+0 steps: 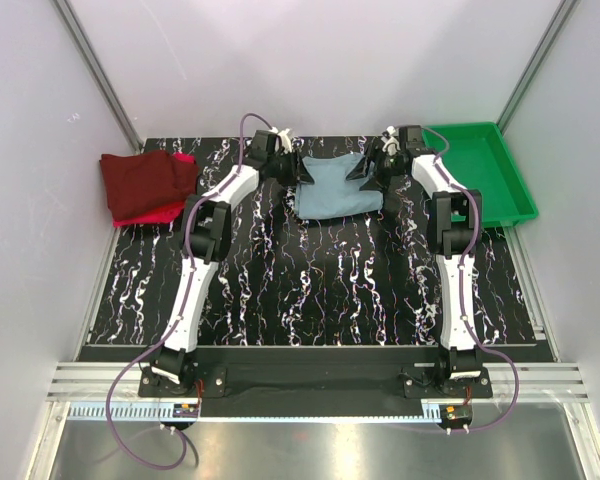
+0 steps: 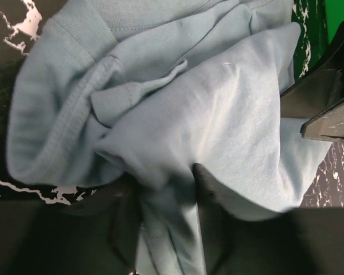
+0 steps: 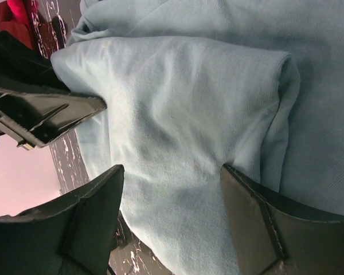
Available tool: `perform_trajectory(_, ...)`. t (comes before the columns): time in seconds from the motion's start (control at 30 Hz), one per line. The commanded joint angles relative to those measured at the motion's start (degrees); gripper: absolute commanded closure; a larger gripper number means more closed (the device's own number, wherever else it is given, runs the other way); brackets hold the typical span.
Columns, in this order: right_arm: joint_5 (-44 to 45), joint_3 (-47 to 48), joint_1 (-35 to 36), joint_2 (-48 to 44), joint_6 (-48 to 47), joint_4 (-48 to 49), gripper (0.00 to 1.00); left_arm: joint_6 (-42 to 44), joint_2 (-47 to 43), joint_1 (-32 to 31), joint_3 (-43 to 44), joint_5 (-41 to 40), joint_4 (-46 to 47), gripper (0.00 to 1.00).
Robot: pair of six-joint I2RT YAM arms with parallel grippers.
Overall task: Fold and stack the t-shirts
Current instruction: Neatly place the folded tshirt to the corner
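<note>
Folding the grey-blue t-shirt [image 1: 335, 188] at the far middle of the table [image 1: 310, 280], with the left gripper [image 2: 163, 175] clamped on a bunched fold and the right gripper [image 3: 172, 169] spread apart astride its edge, probably needing that one closed before any lift.

Top view: bright, even, diffuse light, soft shadows. Wrist views: shirt [image 3: 189, 103] fairly sharp; left tool [image 2: 163, 186] blurred, right tool [image 3: 172, 172] dark.
</note>
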Motion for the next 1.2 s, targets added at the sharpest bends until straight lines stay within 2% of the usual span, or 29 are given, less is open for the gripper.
perform_trajectory(0.0, 0.10, 0.37, 2.04, 1.12, -0.24, -0.26, 0.24, 0.27, -0.85, -0.35, -0.51, 0.85, -0.30, 0.65)
perform_trajectory(0.07, 0.01, 0.36, 2.13, 0.94, -0.24, -0.52, 0.24, 1.67, -1.64, -0.08, -0.42, -0.47, -1.00, 0.72)
perform_trajectory(0.1, 0.10, 0.28, 2.13, 0.77, -0.58, -0.70, 0.24, 2.98, -2.08, 0.01, 0.10, -1.95, -1.44, 0.78)
perform_trajectory(0.13, 0.01, 0.19, 2.13, 0.16, -0.94, -1.31, 0.24, 3.60, -2.95, 0.35, 0.19, -2.49, -2.23, 0.90)
perform_trajectory(0.23, 0.10, -0.25, 1.42, -1.86, -1.99, -2.54, 0.24, 8.08, -4.98, 1.49, 1.77, -4.25, -4.60, 0.99)
perform_trajectory(0.37, 1.15, -0.43, -1.73, -5.55, -4.18, -4.30, 0.25, 16.94, -9.28, 2.99, 2.31, -6.44, -10.04, 1.00)
perform_trajectory(0.5, 2.12, -1.39, -4.46, -9.59, -6.91, -6.49, 0.25, 20.91, -16.21, 4.75, 0.12, -6.62, -16.19, 1.00)
perform_trajectory(0.8, 3.35, -7.54, -7.10, -15.57, -9.64, -7.56, 0.25, 25.13, -29.93, 11.33, -5.34, -6.27, -26.30, 1.00)
perform_trajectory(1.17, 3.17, -8.34, -7.10, -16.72, -8.94, -7.29, 0.25, 32.17, -36.44, 19.60, -4.90, -13.21, -31.32, 1.00)
